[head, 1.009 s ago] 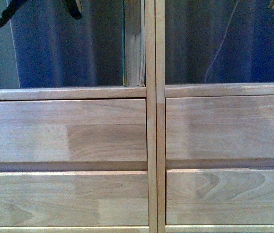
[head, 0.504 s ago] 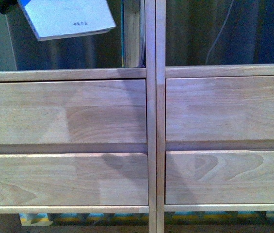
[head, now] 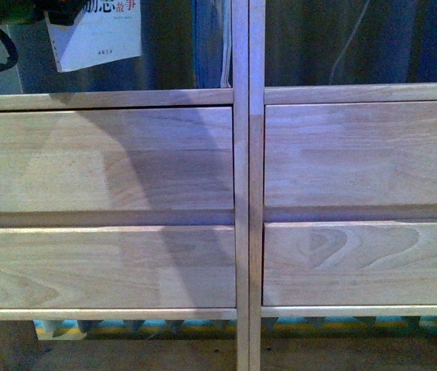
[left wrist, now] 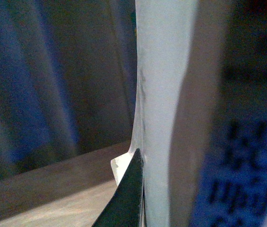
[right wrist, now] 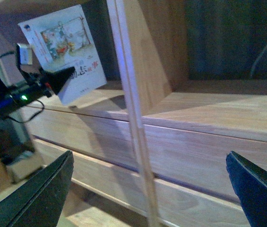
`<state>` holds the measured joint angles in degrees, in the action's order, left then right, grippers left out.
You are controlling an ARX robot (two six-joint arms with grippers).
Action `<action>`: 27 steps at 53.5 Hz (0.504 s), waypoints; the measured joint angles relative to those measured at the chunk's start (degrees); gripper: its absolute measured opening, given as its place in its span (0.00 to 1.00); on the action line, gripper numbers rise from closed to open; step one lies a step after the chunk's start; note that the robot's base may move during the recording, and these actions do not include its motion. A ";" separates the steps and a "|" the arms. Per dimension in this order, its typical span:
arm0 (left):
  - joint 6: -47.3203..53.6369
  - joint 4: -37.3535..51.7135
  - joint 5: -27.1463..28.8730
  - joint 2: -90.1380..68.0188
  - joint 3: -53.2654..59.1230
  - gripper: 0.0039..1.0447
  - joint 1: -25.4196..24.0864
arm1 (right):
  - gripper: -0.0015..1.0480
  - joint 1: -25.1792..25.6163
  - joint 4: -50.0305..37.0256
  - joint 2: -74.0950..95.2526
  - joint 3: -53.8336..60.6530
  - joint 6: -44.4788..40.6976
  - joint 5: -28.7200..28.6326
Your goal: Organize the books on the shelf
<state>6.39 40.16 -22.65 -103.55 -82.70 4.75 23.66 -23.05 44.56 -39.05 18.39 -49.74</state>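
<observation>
My left gripper [head: 54, 11] is shut on the white paperback book [head: 98, 32] and holds it in the air, slightly tilted, in front of the left open compartment of the light wooden shelf [head: 102, 99]. In the left wrist view the book's white cover [left wrist: 164, 94] fills the middle, with one dark fingertip [left wrist: 128, 194] against it. The teal-green book [head: 209, 42] stands upright at the right end of that compartment, against the centre upright. My right gripper [right wrist: 147, 189] is open and empty, facing the drawer fronts. Its view shows the white book [right wrist: 64, 40] too.
Four plain drawer fronts [head: 102, 162] fill the front view below the compartments. The centre upright [head: 247, 185] splits the two columns. The right compartment board [right wrist: 218, 111] shows bare wood, with a dark curtain behind. An open bottom compartment shows beneath the drawers.
The shelf has slid upward in the front view, and the open compartment beneath the drawers now shows. The white book came into view at the top left and turned its printed cover forward.
</observation>
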 joint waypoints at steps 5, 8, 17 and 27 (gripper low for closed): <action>2.03 -0.79 0.98 -3.43 -3.65 0.06 0.15 | 0.93 0.20 0.72 -0.70 0.00 -5.46 0.85; 2.62 -1.07 1.60 -5.09 -5.55 0.06 0.20 | 0.93 0.22 0.79 -0.81 0.00 -6.93 0.92; 4.52 -4.02 3.32 -11.78 -14.91 0.06 0.33 | 0.93 0.22 0.79 -0.85 0.00 -9.31 0.92; 5.35 -8.41 4.13 -18.45 -24.59 0.06 0.74 | 0.93 0.22 0.81 -0.83 0.00 -9.84 0.94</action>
<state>11.75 31.75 -18.52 -121.99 -107.28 5.50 23.88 -22.24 43.72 -39.05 8.56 -48.80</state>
